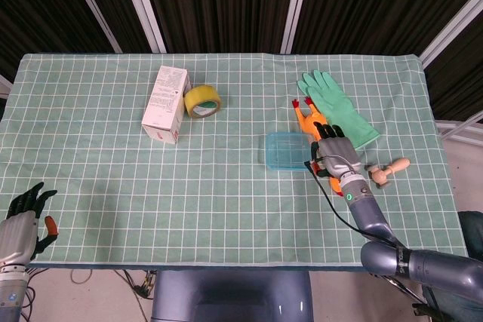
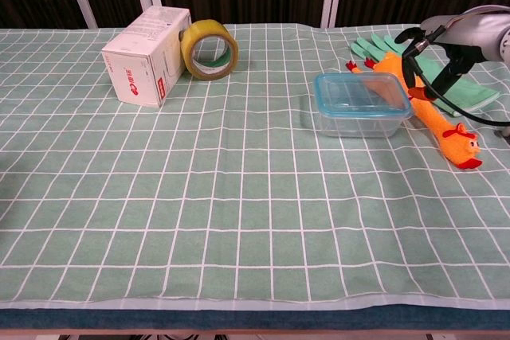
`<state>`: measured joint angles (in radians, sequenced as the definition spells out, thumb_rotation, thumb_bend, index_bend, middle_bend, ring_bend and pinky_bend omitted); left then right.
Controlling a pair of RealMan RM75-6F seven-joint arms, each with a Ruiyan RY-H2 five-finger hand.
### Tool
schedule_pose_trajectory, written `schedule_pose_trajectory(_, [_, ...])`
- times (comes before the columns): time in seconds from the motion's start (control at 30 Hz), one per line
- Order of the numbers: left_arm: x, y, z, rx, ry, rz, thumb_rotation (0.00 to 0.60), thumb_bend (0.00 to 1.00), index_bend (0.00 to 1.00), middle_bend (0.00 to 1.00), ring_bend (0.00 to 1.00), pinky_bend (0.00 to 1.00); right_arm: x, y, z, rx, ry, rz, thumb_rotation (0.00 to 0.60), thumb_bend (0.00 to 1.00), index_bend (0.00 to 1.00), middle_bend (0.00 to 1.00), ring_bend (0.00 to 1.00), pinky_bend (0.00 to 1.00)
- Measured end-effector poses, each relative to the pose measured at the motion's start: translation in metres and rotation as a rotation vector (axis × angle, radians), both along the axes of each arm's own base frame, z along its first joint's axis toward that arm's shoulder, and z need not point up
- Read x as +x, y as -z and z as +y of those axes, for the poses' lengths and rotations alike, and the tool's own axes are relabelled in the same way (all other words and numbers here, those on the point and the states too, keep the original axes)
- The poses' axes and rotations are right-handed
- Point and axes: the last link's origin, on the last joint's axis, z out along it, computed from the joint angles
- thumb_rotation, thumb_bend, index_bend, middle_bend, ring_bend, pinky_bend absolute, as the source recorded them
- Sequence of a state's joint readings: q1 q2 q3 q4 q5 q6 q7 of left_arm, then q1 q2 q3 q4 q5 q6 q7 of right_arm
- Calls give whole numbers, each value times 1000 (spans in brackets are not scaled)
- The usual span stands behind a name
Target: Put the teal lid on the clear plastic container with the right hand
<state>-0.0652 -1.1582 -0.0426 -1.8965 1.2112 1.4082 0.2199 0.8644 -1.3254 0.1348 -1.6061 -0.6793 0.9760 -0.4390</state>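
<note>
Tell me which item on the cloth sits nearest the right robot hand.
The orange rubber chicken: the right robot hand hovers directly over it, beside the lidded container.

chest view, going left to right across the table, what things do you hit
white box → yellow tape roll → clear plastic container with its teal lid on → rubber chicken → right hand above the green glove

Teal lid (image 2: 362, 91) — clear container (image 2: 358, 117); green-white checked tablecloth (image 2: 239, 197).
</note>
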Motion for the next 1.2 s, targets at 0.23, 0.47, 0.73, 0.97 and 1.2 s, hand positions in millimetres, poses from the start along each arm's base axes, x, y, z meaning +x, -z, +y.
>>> schedule_pose_trajectory(0.23, [0,0,0,0,-1,0,600,742,182,0,0,0,-2,10,-5,9,10,-10,600,455,636,10,0,0])
schedule_pose_trajectory(0.47, [0,0,0,-1,-3,-1,600,741,182,0,0,0,2,16,-6,17,-4,-17,600,455,635,9,0,0])
schedule_pose_trajectory(0.73, [0,0,0,-1,-3,-1,600,742,182,0,0,0,2,20,-5,27,2,-19,600,456,636,10,0,0])
schedule_pose_trajectory(0.97, [-1,0,0,-1,-4,-1,600,741,182,0,0,0,-1,25,-6,49,15,2,600,455,635,10,0,0])
schedule_pose_trajectory(1.2, [-1,0,0,1,-4,-1,600,741,182,0,0,0,-5,28,-8,55,36,17,600,455,635,10,0,0])
